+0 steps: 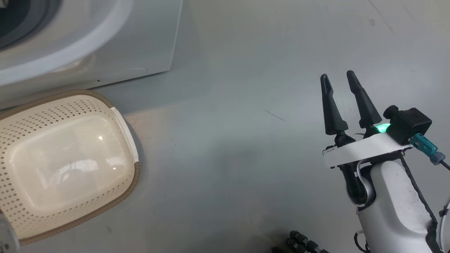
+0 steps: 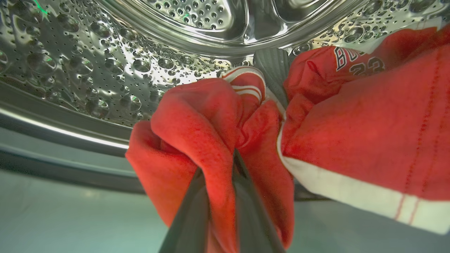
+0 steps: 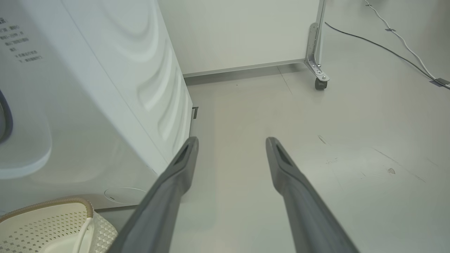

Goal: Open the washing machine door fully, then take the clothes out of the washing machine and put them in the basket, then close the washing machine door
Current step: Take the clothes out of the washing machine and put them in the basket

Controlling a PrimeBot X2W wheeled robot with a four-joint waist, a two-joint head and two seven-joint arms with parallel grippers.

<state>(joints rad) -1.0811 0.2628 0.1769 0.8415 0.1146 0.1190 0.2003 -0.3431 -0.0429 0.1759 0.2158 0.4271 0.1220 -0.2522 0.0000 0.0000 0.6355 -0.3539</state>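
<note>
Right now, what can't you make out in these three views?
Tips of the left hand: left wrist view, buried in folds of the clothes.
Garment count: same view, folds overlap and the right edge crops the bigger piece.
The basket, its left end: head view, cut off by the left edge.
The label print on the washing machine: right wrist view, too small to read.

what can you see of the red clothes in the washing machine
The clothes are bright red, soft-looking fabric with white trim bands; one piece bears lettering and the number 23. They lie bunched against the dimpled steel drum. The left pincer is shut on one crumpled fold, its dark fingers pressed into the cloth.
</note>
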